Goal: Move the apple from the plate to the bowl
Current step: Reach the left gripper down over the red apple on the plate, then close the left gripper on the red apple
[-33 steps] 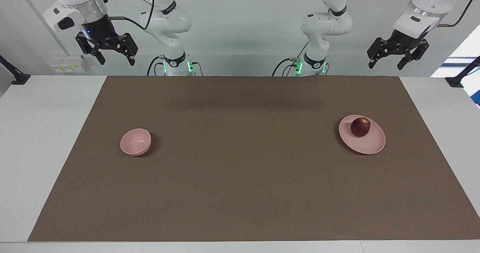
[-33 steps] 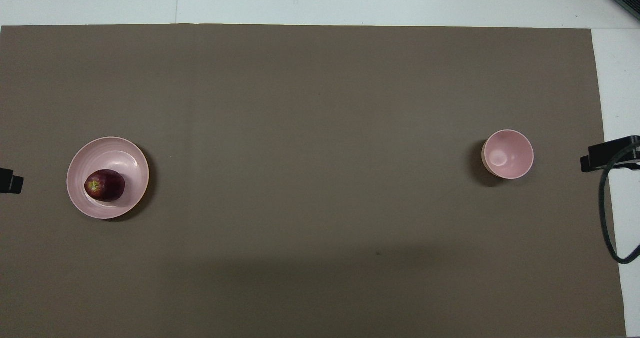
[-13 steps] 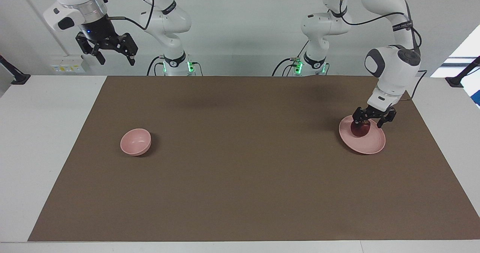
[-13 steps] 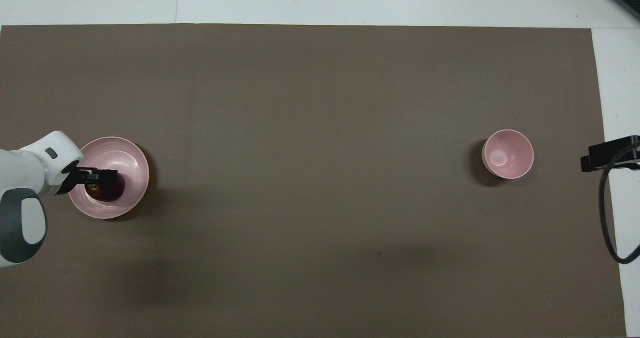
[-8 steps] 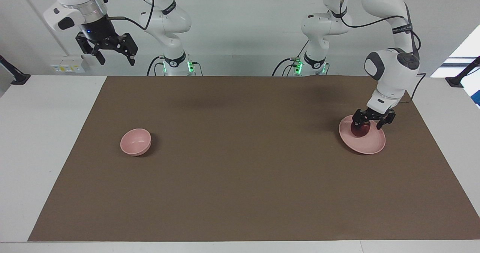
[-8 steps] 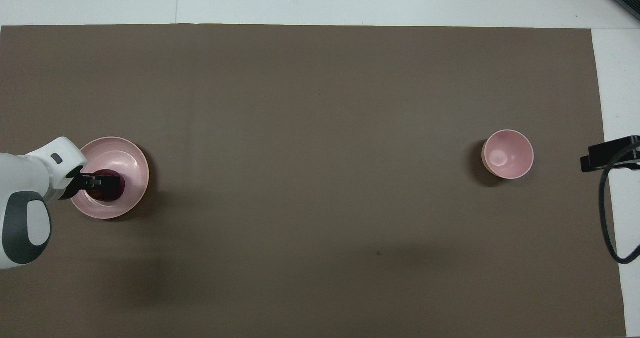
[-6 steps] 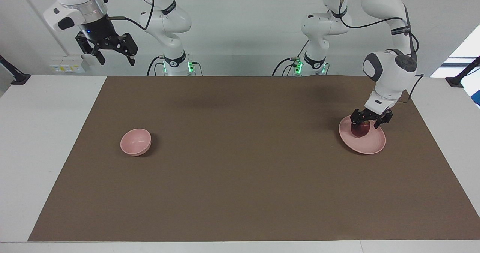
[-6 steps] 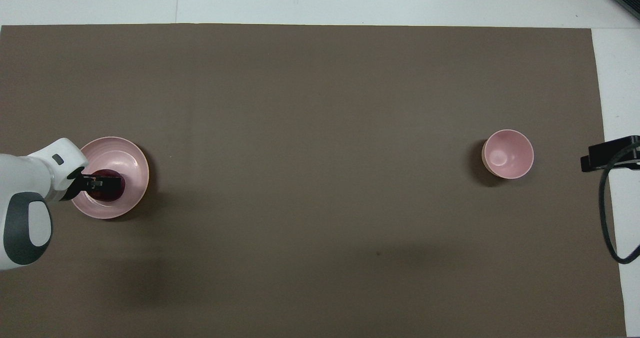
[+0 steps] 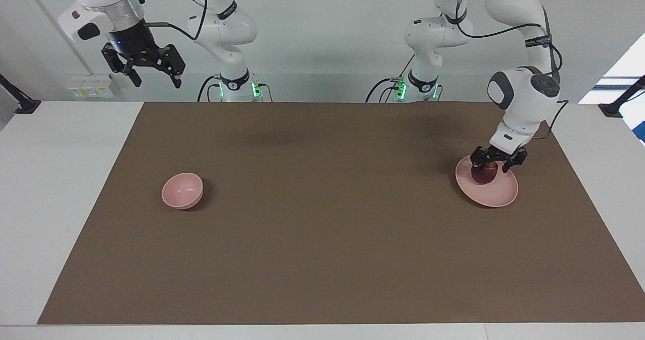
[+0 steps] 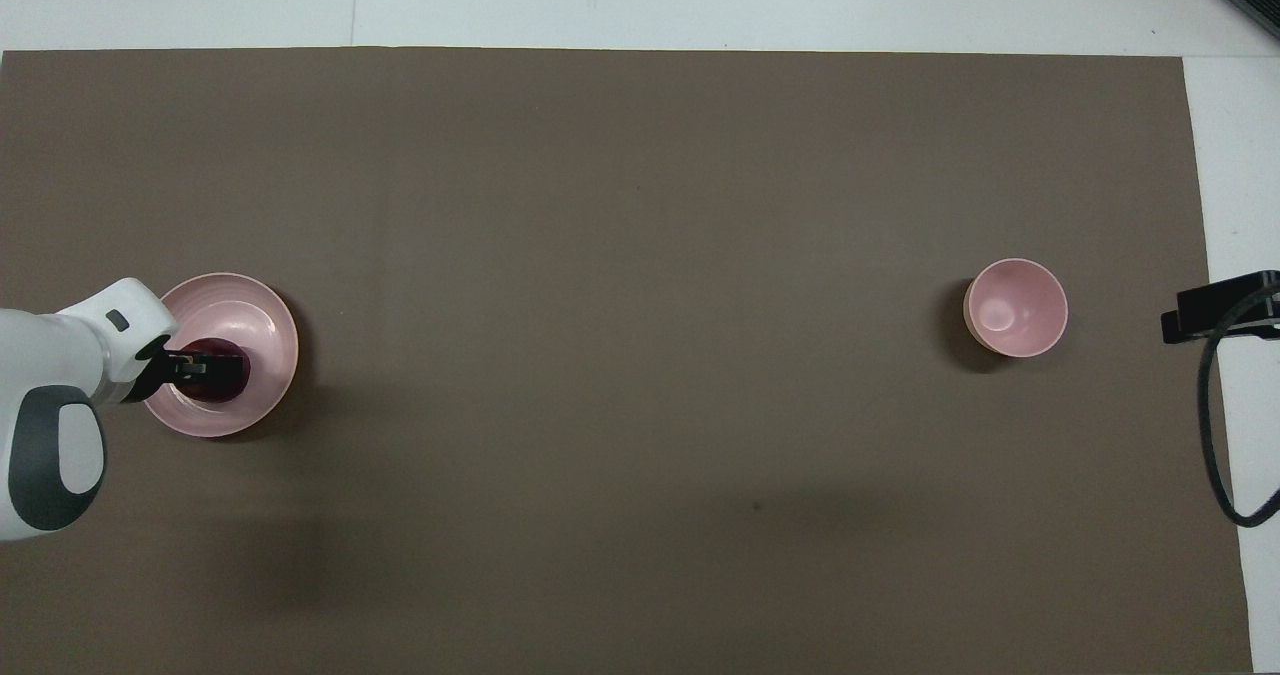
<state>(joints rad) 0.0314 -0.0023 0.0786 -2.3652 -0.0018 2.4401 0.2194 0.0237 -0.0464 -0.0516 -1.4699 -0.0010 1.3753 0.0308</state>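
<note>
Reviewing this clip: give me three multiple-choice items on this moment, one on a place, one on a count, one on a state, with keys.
1. Where is the apple?
A. on the plate
B. in the bowl
C. on the brown mat

2. How many pink dishes are on the mat?
A. one
B. two
C. three

3. How is the left gripper?
A. raised by its base
B. low over the apple, jaws open
C. over the bowl

Key: 1 A, the apple rests on the plate. 2 B, plate and bowl. 3 B, its jaws straddle the apple; the right gripper waits raised.
</note>
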